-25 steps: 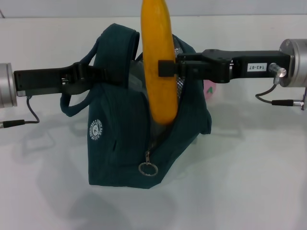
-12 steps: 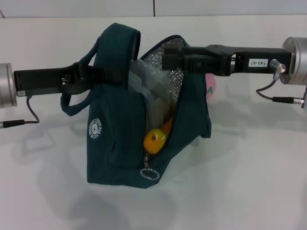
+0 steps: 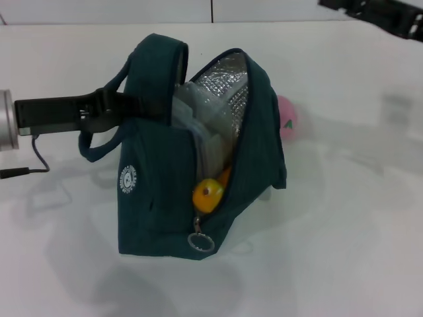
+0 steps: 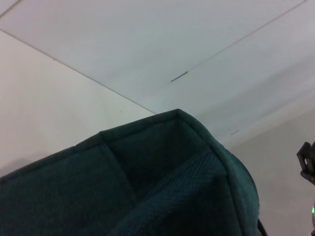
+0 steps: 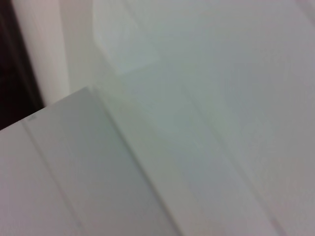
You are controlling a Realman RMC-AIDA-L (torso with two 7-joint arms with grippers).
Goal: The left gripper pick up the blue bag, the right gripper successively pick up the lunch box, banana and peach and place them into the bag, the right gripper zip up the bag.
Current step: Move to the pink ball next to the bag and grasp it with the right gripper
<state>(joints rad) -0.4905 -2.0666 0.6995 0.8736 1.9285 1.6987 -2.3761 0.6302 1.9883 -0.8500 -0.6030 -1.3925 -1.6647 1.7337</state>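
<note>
The left tool (image 3: 129, 105) reaches in from the left and has the left side wall of the blue bag's opening pinched between its closed fingers, though the fingertips themselves sink behind the fabric. The bag stands on the white tabletop (image 3: 344, 224), its mouth gaping toward the right and showing crinkled silver foil lining. Inside, the clear lunch box (image 3: 201, 125) stands on edge, mostly hidden by the bag wall. Below it, only the rounded end of the banana (image 3: 210, 193) pokes out, yellow-orange with a dark tip; its long axis seems to run back and up into the bag, but the rest is covered. The ring zipper pull (image 3: 200, 242) hangs at the bottom of the opening. The peach (image 3: 287, 119) peeks out pink from behind the bag's right side, half hidden. The right tool (image 3: 380, 13) is cut off at the top right corner; I cannot tell its opening.
</note>
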